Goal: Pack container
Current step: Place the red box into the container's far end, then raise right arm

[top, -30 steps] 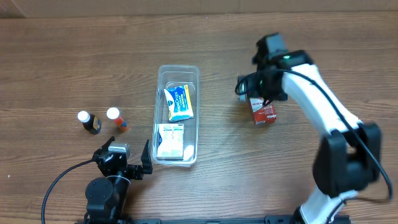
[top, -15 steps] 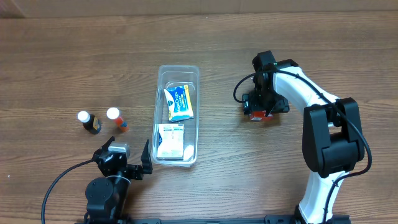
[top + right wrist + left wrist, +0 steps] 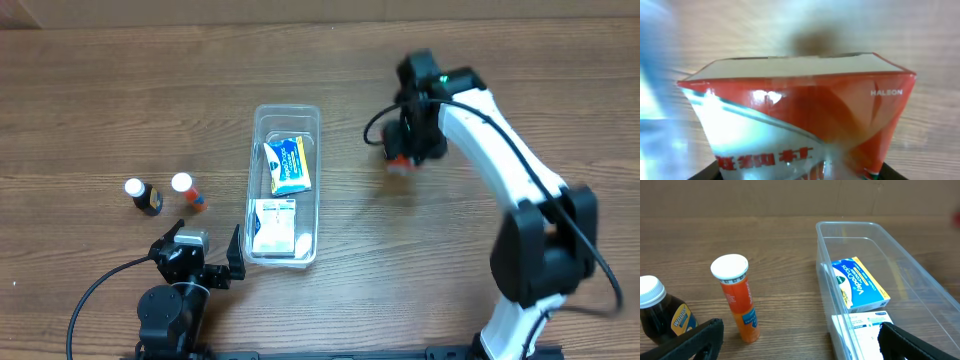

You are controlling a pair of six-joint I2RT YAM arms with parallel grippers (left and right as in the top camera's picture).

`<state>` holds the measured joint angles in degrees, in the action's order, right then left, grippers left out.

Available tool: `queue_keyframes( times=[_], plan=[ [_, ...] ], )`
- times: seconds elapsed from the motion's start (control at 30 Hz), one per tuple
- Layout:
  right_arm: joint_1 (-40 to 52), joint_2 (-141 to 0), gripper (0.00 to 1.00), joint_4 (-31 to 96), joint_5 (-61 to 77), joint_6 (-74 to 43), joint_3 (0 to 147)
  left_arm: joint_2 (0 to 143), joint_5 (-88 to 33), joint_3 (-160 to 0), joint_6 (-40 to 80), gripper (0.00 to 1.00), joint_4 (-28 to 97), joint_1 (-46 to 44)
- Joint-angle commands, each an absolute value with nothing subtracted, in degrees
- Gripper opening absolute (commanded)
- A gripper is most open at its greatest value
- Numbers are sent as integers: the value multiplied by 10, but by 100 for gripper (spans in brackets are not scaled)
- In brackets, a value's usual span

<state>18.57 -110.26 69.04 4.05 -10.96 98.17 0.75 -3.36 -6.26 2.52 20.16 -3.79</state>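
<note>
A wood-grain surface (image 3: 100, 80) carries everything, and the largest thing over it is the white right arm (image 3: 500, 150), reaching in from the container's right. The container (image 3: 288, 122) lies lengthwise in the middle. Its near half is taken by a white box (image 3: 273, 225), a blue-and-white box (image 3: 287, 165) lies just beyond that, and only the far end has bare floor. To the right of the container and apart from it, the right gripper (image 3: 402, 158) is clamped on a red box (image 3: 397, 163). The box looks lifted off the wood, since a shadow falls below it; both are blurred. The left gripper (image 3: 207, 240) rests at the container's near-left corner, spread wide and holding nothing. Left of the container stand an orange tube (image 3: 186, 190) and a dark bottle (image 3: 144, 196), side by side. The step in hand seems to be carrying the red box across. Doing it well means clearing the right rim with height to spare, turning the box to match the free far end, and lowering it flat before letting go, so it neither catches the wall nor rides up on the blue-and-white box.
</note>
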Motion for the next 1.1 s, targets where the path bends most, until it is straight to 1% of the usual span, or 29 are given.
queue_keyframes(
  times=[0.0, 0.1, 0.13, 0.23, 0.3, 0.33, 0.37, 0.43, 0.5, 0.53, 0.63, 0.7, 0.77, 0.83, 0.9, 0.97, 1.07],
  plan=[
    [274, -1021, 56, 662, 53, -143, 1078, 3, -28, -61, 13, 100, 201, -41],
    [357, -1039, 56, 574, 42, -193, 1067, 3, -28, -61, 13, 100, 201, -41],
    [382, -1065, 56, 552, 23, -232, 1062, 3, -28, -61, 13, 100, 201, -41],
    [403, -1143, 56, 528, 12, -318, 1061, 3, -28, -61, 13, 100, 201, -41],
    [404, -1200, 56, 511, 17, -360, 1061, 3, -28, -61, 13, 100, 201, -41],
    [404, -1215, 57, 495, 33, -360, 1061, 3, -28, -61, 13, 100, 201, -41],
    [405, -1217, 66, 478, 56, -347, 1061, 3, -28, -61, 13, 100, 201, -41],
    [406, -1215, 76, 451, 81, -322, 1065, 3, -28, -61, 13, 100, 201, -41],
    [404, -1213, 98, 457, 80, -327, 1073, 3, -28, -61, 13, 100, 201, -41],
    [403, -1211, 100, 458, 78, -326, 1076, 3, -28, -61, 13, 100, 201, -41],
    [393, -1197, 100, 474, 69, -325, 1089, 3, -28, -61, 13, 100, 201, -41],
    [381, -1166, 100, 500, 37, -314, 1100, 3, -28, -61, 13, 100, 201, -41],
    [349, -1105, 100, 528, 1, -297, 1100, 3, -28, -61, 13, 100, 201, -41],
    [297, -1044, 100, 564, -11, -298, 1100, 3, -28, -61, 13, 100, 201, -41],
    [209, -991, 100, 614, 28, -300, 1100, 3, -28, -61, 13, 100, 201, -41],
    [111, -967, 100, 670, 62, -300, 1100, 3, -29, -60, 14, 100, 165, -41],
    [27, -966, 100, 736, 66, -300, 1099, 3, -40, -60, 17, 100, 162, -42]
  ],
)
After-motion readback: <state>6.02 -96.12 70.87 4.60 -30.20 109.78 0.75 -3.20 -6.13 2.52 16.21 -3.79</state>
